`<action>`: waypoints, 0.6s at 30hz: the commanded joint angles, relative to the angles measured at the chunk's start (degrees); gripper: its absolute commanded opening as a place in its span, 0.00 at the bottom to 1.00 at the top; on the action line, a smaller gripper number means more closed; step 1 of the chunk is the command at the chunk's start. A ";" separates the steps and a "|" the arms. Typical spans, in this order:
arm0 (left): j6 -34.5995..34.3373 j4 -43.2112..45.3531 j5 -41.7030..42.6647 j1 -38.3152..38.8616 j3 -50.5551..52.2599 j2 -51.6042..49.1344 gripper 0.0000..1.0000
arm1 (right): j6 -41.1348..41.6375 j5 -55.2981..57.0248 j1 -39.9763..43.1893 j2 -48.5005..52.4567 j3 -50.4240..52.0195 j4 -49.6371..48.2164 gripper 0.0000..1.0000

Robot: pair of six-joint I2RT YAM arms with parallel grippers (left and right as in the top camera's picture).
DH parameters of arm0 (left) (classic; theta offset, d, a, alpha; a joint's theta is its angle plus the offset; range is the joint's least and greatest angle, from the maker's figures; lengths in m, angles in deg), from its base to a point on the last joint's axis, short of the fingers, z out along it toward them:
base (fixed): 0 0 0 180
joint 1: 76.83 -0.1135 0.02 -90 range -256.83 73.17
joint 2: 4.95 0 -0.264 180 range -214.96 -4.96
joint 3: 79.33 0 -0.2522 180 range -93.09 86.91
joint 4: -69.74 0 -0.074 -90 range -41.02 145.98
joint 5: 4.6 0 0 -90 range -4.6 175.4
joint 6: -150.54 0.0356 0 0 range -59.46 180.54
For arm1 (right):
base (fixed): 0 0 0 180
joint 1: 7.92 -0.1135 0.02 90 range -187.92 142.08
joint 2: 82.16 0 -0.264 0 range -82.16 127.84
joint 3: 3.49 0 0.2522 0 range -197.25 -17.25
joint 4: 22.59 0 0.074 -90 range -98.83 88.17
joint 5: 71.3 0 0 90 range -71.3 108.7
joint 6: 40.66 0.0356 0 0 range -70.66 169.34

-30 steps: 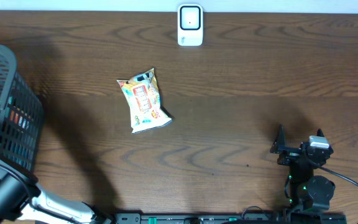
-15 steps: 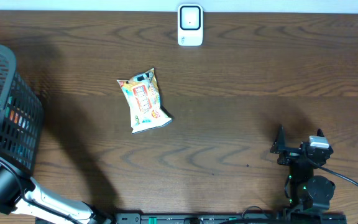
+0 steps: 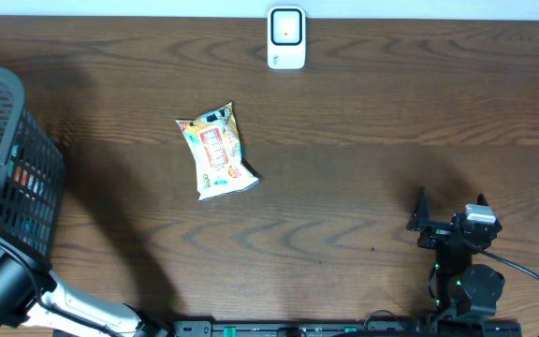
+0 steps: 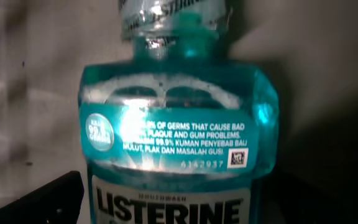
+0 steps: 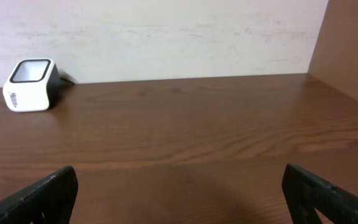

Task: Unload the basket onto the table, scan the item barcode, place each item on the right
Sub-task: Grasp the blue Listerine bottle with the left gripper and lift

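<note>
Listerine bottle (image 4: 178, 124) stands upright inside the basket (image 3: 28, 140), close before the left gripper (image 4: 179, 205).
Whether those jaws pinch it cannot be told; far right of the basket, the right gripper (image 5: 180, 173) is spread and empty.

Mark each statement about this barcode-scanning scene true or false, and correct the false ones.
1. The snack bag lies on the table, apart from the basket. True.
2. The scanner stands right beside the right gripper. False: it stands at the far side of the table, well away from that gripper.
3. The right gripper is open and holds nothing. True.
4. The left wrist view shows a red can. False: it shows a teal mouthwash bottle labelled Listerine.
5. The snack bag leans against the scanner. False: bare table lies between them.
</note>
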 commanded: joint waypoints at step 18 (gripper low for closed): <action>4.61 -0.17 3.82 -0.31 7.87 -6.62 0.34 | -0.44 -0.31 0.13 -0.39 0.09 0.22 0.99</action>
